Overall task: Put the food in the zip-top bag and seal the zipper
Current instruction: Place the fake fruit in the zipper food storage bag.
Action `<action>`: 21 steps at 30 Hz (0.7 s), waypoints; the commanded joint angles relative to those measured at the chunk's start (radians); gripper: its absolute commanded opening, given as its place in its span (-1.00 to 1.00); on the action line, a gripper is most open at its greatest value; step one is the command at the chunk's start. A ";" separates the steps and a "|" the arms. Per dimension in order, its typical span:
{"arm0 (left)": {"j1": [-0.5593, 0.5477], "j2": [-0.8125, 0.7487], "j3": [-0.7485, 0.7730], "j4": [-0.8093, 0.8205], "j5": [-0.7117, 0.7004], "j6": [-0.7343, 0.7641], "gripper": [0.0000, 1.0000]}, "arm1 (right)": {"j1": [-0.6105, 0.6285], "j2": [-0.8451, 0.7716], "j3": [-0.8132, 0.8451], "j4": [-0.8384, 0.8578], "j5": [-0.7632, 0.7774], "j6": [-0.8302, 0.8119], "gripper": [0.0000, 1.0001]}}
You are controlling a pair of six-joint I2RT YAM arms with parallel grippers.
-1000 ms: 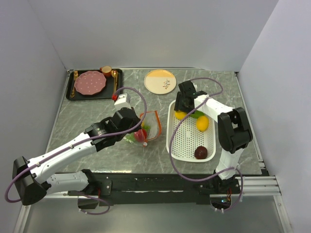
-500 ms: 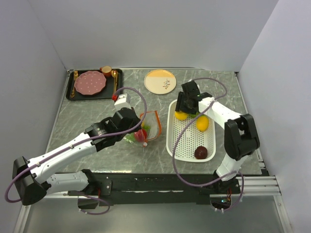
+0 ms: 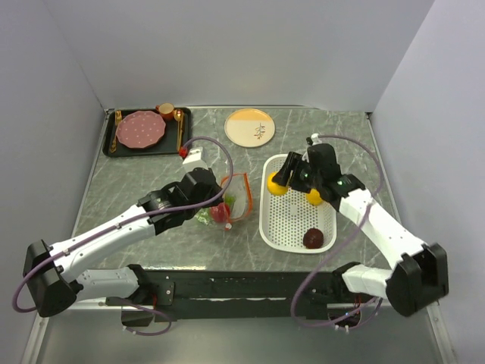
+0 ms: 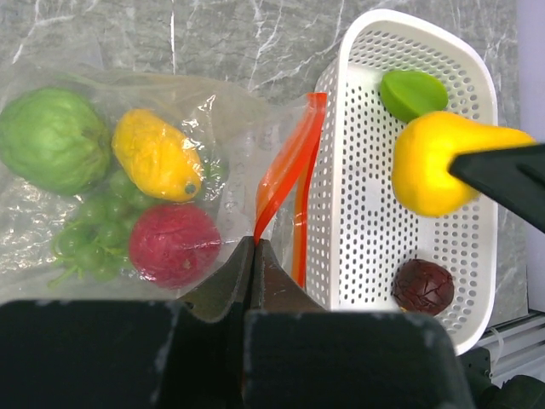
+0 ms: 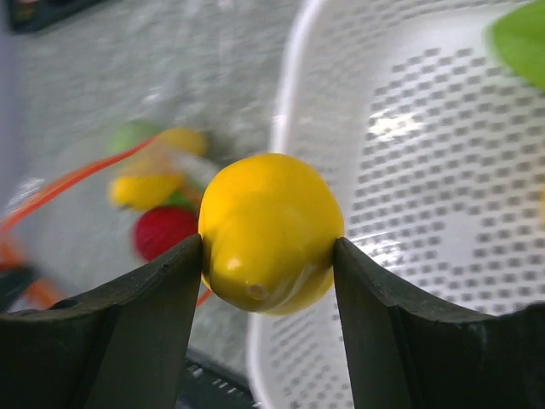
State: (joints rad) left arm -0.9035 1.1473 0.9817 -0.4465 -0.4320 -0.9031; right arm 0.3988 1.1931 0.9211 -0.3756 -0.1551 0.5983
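My left gripper (image 4: pixel 254 247) is shut on the orange-red zipper (image 4: pixel 289 162) at the mouth of the clear zip-top bag (image 4: pixel 213 111) and holds it open beside the white basket (image 4: pixel 358 213). In the bag lie a green round piece (image 4: pixel 51 141), a yellow piece (image 4: pixel 156 153), a red ball (image 4: pixel 174 243) and green grapes (image 4: pixel 94 239). My right gripper (image 5: pixel 268 256) is shut on a yellow pear-shaped piece (image 5: pixel 271 243) above the basket's left rim (image 3: pixel 277 184). The basket holds a dark maroon ball (image 3: pixel 313 238), a second yellow piece (image 3: pixel 314 197) and a green smooth piece (image 4: pixel 413 92).
A black tray (image 3: pixel 114 145) with a pink scalloped plate (image 3: pixel 139 129), cutlery and a cup stands at the back left. A round white and orange plate (image 3: pixel 251 127) lies at the back middle. Grey walls close in three sides.
My right gripper has lifted the yellow pear-shaped piece off the basket's far end and its arm has swung out to the right. My left gripper has kept its hold on the zipper.
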 commanded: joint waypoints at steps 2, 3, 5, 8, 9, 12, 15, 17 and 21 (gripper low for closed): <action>0.005 0.009 0.021 0.043 0.018 0.006 -0.99 | 0.109 -0.053 -0.005 0.161 -0.153 0.115 -0.71; 0.005 0.009 0.025 0.046 0.022 0.009 -0.99 | 0.132 -0.035 0.010 0.171 -0.146 0.118 -0.70; 0.006 0.011 0.028 0.057 0.030 0.016 -0.98 | 0.191 -0.009 0.018 0.187 -0.136 0.139 -0.69; 0.008 0.017 0.046 0.045 0.024 0.020 -0.98 | 0.227 0.066 0.010 0.266 -0.193 0.196 -0.70; 0.006 0.017 0.051 0.036 0.022 0.017 -0.98 | 0.233 0.095 0.002 0.317 -0.196 0.205 -0.70; 0.006 0.002 0.048 0.035 0.021 0.012 -0.99 | 0.256 0.158 0.013 0.372 -0.242 0.225 -0.70; 0.006 -0.026 0.040 0.035 0.009 0.003 -0.99 | 0.268 0.212 0.024 0.490 -0.297 0.261 -0.70; 0.008 -0.047 0.040 0.031 0.001 0.001 -0.99 | 0.273 0.235 0.030 0.535 -0.314 0.290 -0.70; 0.006 -0.081 0.045 0.011 -0.030 -0.003 -0.98 | 0.296 0.286 0.071 0.553 -0.342 0.301 -0.67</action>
State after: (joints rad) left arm -0.9016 1.1252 0.9825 -0.4374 -0.4202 -0.9035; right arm 0.6697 1.4448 0.9195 0.0578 -0.4297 0.8631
